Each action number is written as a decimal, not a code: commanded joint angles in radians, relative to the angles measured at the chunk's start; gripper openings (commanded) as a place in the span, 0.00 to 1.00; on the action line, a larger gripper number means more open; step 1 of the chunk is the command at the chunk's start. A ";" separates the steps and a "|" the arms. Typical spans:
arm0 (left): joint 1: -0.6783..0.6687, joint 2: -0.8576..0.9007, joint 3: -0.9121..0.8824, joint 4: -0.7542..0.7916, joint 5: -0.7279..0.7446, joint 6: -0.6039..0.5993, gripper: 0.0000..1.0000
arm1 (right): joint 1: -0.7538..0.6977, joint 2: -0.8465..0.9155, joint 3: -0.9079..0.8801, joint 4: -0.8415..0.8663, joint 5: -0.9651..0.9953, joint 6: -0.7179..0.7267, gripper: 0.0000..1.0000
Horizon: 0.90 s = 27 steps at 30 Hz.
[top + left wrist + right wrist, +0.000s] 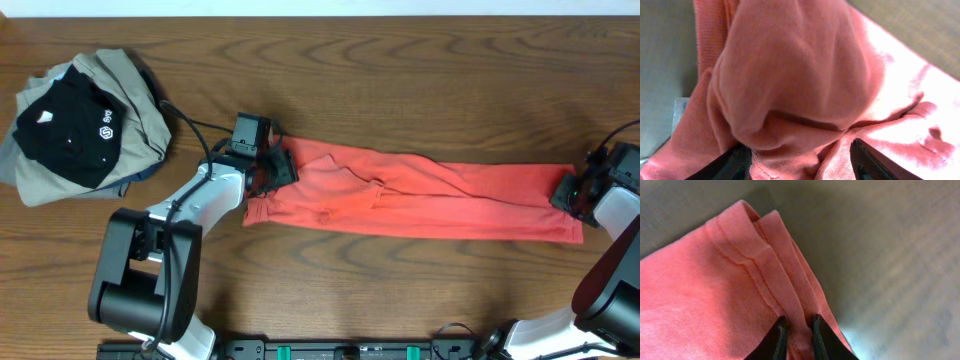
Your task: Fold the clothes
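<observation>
A red garment (420,195) lies stretched out as a long folded strip across the middle of the table. My left gripper (272,168) is at its left end. In the left wrist view its fingers (797,162) stand wide apart with a bunched lump of the red garment (800,65) between them. My right gripper (572,192) is at the strip's right end. In the right wrist view its fingers (798,335) are pinched on the folded hem of the red garment (715,290).
A pile of folded clothes (85,125), with a black shirt on top of tan and grey ones, sits at the far left of the wooden table (400,70). The arm bases stand along the near edge.
</observation>
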 commanded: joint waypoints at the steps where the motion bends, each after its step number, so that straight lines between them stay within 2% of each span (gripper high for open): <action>1: 0.002 0.035 -0.024 0.032 -0.034 -0.006 0.65 | -0.002 0.027 -0.020 0.044 -0.097 0.041 0.17; 5: 0.005 0.035 -0.022 0.033 -0.034 -0.005 0.65 | 0.011 0.027 -0.019 0.101 -0.118 0.041 0.18; 10: 0.020 0.029 -0.004 0.026 -0.019 0.009 0.65 | 0.027 0.026 -0.008 0.094 -0.121 0.039 0.28; 13: 0.028 -0.013 0.038 -0.015 -0.004 0.080 0.65 | 0.021 0.014 0.020 0.037 -0.113 0.036 0.40; 16: 0.034 -0.088 0.079 -0.076 -0.005 0.112 0.65 | 0.005 -0.022 0.064 -0.043 -0.113 0.036 0.58; 19: 0.048 -0.195 0.092 -0.143 -0.004 0.110 0.66 | -0.026 -0.075 0.095 -0.099 -0.106 -0.020 0.65; 24: 0.057 -0.307 0.092 -0.276 -0.004 0.093 0.66 | -0.066 -0.107 0.094 -0.174 -0.106 -0.230 0.67; 27: 0.057 -0.327 0.092 -0.342 -0.004 0.093 0.66 | -0.092 -0.077 0.091 -0.227 -0.106 -0.252 0.66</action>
